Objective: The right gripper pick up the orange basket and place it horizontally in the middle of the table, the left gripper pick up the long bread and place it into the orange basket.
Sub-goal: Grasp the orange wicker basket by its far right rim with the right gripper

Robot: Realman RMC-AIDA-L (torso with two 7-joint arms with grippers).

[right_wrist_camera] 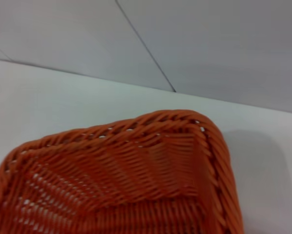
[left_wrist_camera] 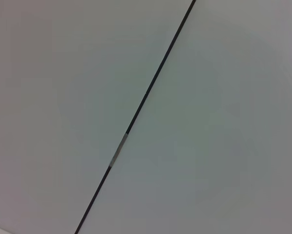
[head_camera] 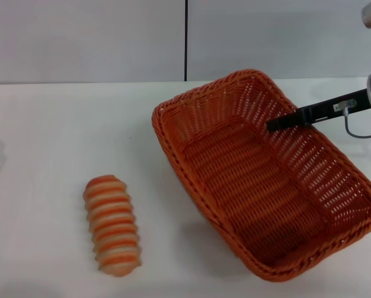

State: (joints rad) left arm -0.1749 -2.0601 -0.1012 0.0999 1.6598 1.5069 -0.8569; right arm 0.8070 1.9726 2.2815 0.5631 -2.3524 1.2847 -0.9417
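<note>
the orange basket [head_camera: 266, 180] sits on the right half of the table [head_camera: 49, 136], turned at a slant so that one corner points to the far wall and its long sides run diagonally toward the near right. it is empty inside, with the woven floor bare. the right gripper [head_camera: 272, 125] reaches in from the right edge of the head view, a black finger stretched over the basket's far right rim with its tip above the inside wall; only this one dark bar shows, so whether the fingers are spread or closed cannot be told, and contact with the wicker cannot be told either. a thin grey cable [head_camera: 359, 131] loops below the wrist. the long bread [head_camera: 112, 225] lies on the near left of the table, well apart from the basket, its length running roughly front to back, with bare white tabletop between the two. the right wrist view looks down on a rounded corner of the basket [right_wrist_camera: 136, 180] with the table and the grey wall behind. the left gripper is out of sight; its wrist camera shows only a pale wall panel [left_wrist_camera: 224, 122] crossed by a dark seam [left_wrist_camera: 141, 105].
</note>
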